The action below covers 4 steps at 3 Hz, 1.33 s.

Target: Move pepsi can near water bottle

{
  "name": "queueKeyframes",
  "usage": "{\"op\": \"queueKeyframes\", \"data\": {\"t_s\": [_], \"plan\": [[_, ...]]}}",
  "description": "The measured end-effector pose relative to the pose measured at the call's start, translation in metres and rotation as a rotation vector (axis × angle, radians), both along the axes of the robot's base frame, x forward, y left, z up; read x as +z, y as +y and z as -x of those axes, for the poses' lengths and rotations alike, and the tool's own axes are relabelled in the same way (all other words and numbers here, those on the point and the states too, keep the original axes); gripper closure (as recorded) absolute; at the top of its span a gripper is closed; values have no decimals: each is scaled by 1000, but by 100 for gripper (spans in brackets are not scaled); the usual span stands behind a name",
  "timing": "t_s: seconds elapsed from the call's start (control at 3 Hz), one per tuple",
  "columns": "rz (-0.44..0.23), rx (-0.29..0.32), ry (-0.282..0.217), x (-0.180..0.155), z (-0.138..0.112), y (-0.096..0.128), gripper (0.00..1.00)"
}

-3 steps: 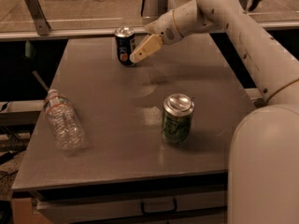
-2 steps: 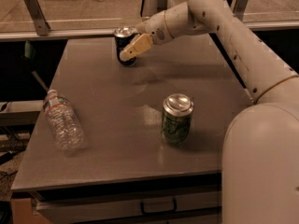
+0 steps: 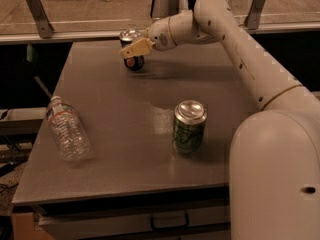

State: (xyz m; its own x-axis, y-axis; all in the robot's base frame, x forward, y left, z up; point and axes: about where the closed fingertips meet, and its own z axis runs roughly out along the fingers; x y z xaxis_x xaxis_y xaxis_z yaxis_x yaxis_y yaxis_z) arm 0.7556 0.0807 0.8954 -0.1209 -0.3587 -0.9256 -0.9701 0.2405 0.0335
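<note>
Grey table (image 3: 125, 154), fingers (image 3: 136, 48) closing on pepsi can (image 3: 133, 63) at back, water bottle (image 3: 67, 134) front-left

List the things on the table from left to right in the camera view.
water bottle → pepsi can → green can. The gripper is at the pepsi can near the table's far edge, overlapping it, so it has no separate place in the order.

Light: dim; a warm brown cast over everything
Source: from above; pale sheen on the middle of the desk (image 3: 150, 104)
Glare: bright spot on the green can (image 3: 189, 126) top
Shadows: soft; right of the green can; under the gripper (image 3: 135, 49) at the pepsi can (image 3: 134, 63), far side
</note>
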Motion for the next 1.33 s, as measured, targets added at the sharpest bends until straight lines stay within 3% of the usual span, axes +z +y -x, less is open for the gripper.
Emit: {"op": "queueKeyframes", "data": {"t_s": [0.33, 0.67, 1.0, 1.33], "plan": [[-28, -6, -1, 3, -6, -1, 64], [-69, -8, -44, 33, -7, -13, 87], [-72, -5, -45, 34, -7, -11, 100], [-72, -5, -45, 34, -7, -10, 100]]}}
